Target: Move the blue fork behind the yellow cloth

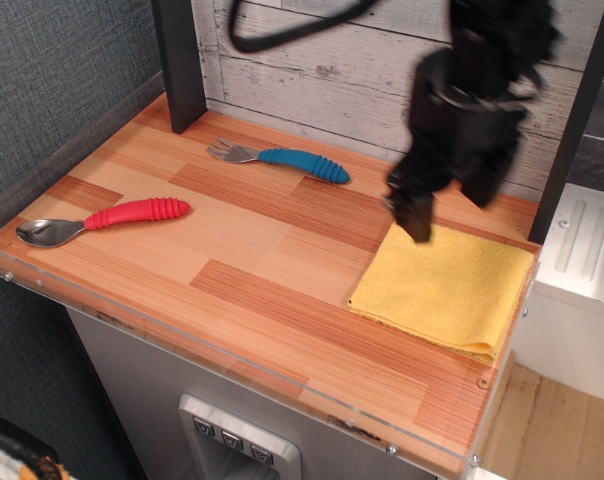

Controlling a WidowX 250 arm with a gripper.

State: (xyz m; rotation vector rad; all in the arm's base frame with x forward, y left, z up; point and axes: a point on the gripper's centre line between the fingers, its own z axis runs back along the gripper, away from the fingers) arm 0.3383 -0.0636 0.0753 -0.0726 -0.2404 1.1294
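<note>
The blue fork [282, 159] lies on the wooden table near the back wall, tines pointing left. The yellow cloth [444, 287] lies flat at the right front of the table. My gripper [416, 215] hangs above the cloth's back left corner, blurred by motion. Its fingers point down and look close together with nothing between them. It is well to the right of the fork.
A red-handled silver spoon [102, 219] lies at the left front of the table [252, 260]. A dark post [179, 62] stands at the back left corner. A white wooden wall runs along the back. A white unit [582, 290] stands to the right of the table.
</note>
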